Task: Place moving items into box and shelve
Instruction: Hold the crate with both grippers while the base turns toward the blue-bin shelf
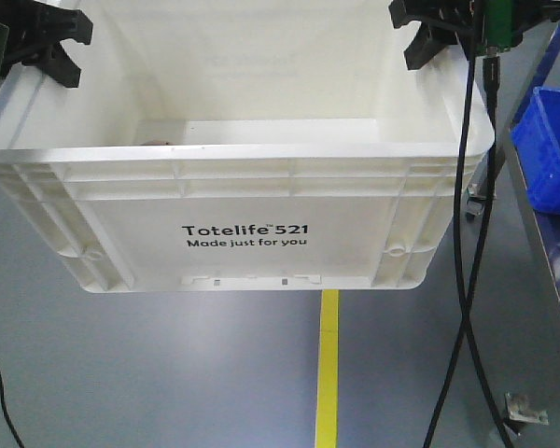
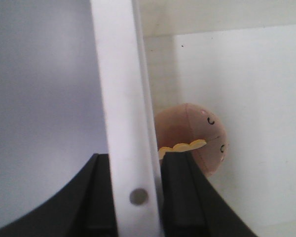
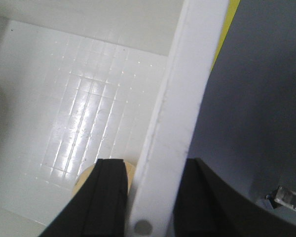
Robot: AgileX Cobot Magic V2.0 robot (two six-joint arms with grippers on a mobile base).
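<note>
**Over the grey floor: white crate gripped at both side rims**

Front view: the box [image 1: 243, 201], a white ribbed crate printed "Totelife 521 Made just for you", faces the camera with its open top up. The left gripper [image 1: 47, 42] sits on the left rim and the right gripper [image 1: 439, 33] on the right rim. A yellow floor line [image 1: 329, 364] runs below the crate. A black cable [image 1: 471, 233] hangs down from the right arm, and a blue bin [image 1: 549, 149] stands on a rack just to the right.

Left wrist view: the left gripper [image 2: 133, 163] is clamped on the crate wall, with one finger outside and one inside. A pale pink stuffed toy with a face lies on the crate bottom close to the inner finger. A small yellow crest is part of the toy.

Right wrist view: the right gripper [image 3: 150, 168] pinches the opposite wall in the same way. A beige round edge [image 3: 84, 180] shows beneath the inner finger; which item it belongs to cannot be told.
</note>
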